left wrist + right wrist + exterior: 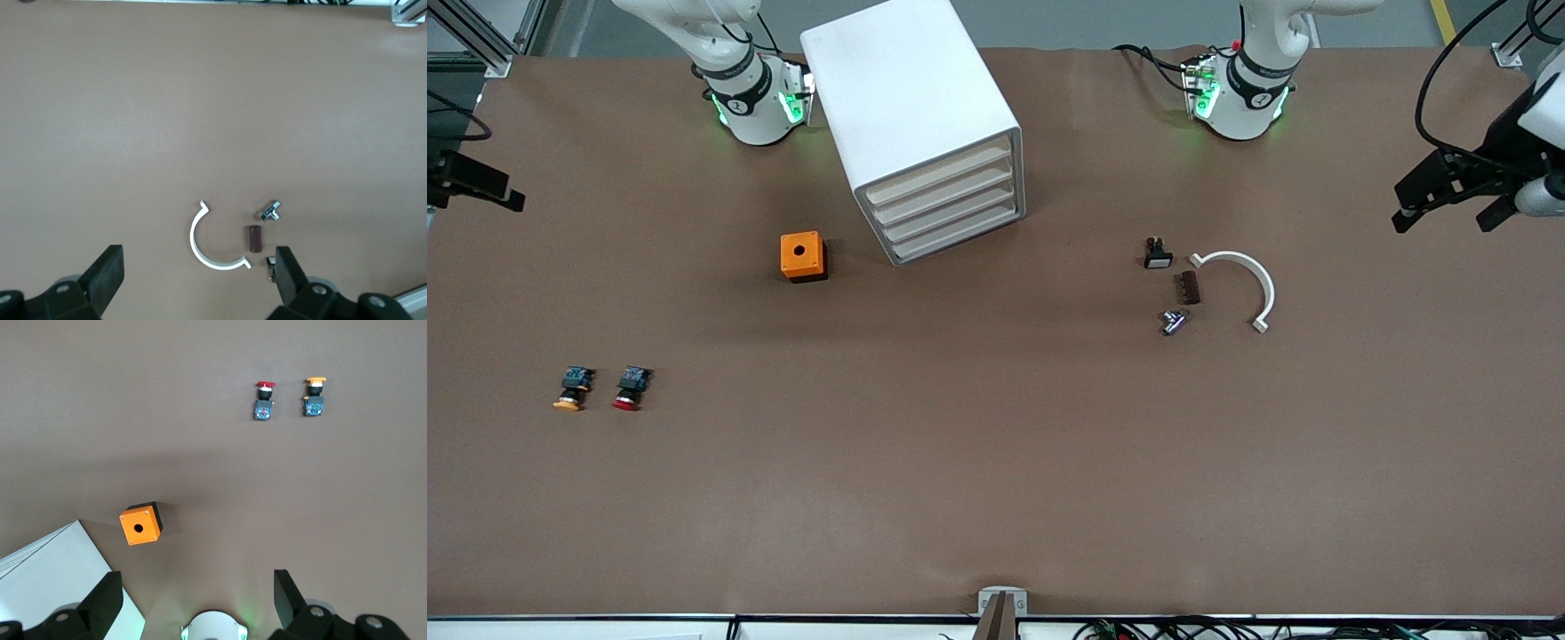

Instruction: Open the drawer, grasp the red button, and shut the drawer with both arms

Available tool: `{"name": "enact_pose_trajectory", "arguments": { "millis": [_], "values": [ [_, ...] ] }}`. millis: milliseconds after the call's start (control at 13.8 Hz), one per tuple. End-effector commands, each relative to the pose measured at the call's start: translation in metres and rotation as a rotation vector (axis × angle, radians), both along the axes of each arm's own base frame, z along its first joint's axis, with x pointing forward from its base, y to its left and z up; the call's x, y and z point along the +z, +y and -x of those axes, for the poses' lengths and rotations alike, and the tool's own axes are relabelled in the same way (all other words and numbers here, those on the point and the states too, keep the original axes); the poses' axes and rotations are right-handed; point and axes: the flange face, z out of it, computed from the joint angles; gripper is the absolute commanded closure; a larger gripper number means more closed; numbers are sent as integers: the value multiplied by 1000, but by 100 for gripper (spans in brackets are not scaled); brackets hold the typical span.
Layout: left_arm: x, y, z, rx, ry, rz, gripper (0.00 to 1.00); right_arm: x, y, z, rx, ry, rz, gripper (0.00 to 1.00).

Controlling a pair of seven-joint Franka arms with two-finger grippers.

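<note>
In the front view, nothing of the task is seen to be done: the drawer [947, 174], uppermost of four in the white cabinet [903, 98], is flush with the three below it, and the button [631, 388] with the red cap lies on the brown counter [996, 462] toward the right arm's end, just beside a yellow-capped button [573, 389] and nearer to the front camera than the orange box [802, 256]. The left claw [1449, 210] is held spread and released over the counter's edge at the left arm's end; the right claw [480, 182] is seen at the other edge, well apart from everything. Near the left arm's end lie a white half-ring [1249, 284], a small brown block [1189, 288], a metal fitting [1173, 321] and a black switch [1157, 253]. In the left wrist view, the left claw's fingers [107, 270] are shown wide apart and empty above those small parts. In the right wrist view, the right claw's fingers [105, 599] are likewise parted with nothing between them, over the counter by the cabinet, with the red button well apart. Opening, grabbing and closing are all judged to remain.
</note>
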Motion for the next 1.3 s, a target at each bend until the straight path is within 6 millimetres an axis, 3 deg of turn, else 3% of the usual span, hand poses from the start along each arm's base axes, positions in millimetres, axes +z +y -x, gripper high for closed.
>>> {"name": "enact_pose_trajectory", "arguments": {
  "millis": [0,289,1227],
  "values": [
    [3,1,-3,1,15,-14,0,-3,-3,31,-9,-41,11,0],
    [-20,-5,-10,-13,75,-31,0,-1,-4,29,-12,-58,9,0],
    [-22,0,-10,8,95,-17,0,13,2,25,7,-103,13,0]
  ]
}}
